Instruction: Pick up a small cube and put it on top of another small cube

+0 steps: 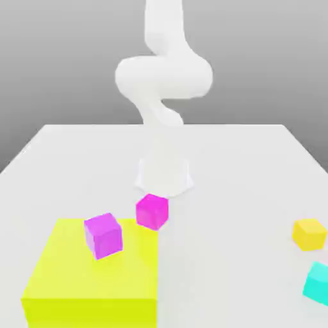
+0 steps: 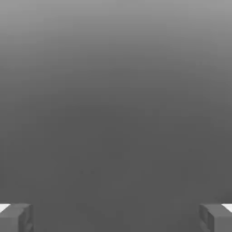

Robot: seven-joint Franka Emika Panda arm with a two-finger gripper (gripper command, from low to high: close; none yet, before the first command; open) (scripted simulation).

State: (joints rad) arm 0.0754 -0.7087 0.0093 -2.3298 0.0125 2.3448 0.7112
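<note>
White arm [image 1: 163,77] seen rising at the far middle of the tabletop [image 1: 243,186], folded over on itself above its base. End effector [image 2: 116,217] noted in the hand view: two grey fingertips [image 2: 16,217] standing at opposite edges of the picture, spread wide, with nothing between them and nothing pinched. Plain grey ground ahead of the fingers; no object within their span.

Small orange-yellow cube [image 1: 309,233] located on the bare tabletop at the exterior view's right, resting flat, untouched. Small cyan cube [image 1: 318,282] found just nearer the camera than it, close by but apart, cut by the picture's edge.

Hot pink cube [image 1: 152,211] located near the middle of the tabletop, in front of the arm's base, sitting on top of the far right corner of the big yellow block [image 1: 93,272]. Nothing resting on top of it.

Big yellow block occupying the near part of the exterior view's left, flat and broad. More violet magenta cube [image 1: 103,235] standing on its top face, toward the far edge, slightly turned.

Orange-yellow cube and hot pink cube well apart; stacking not done.
</note>
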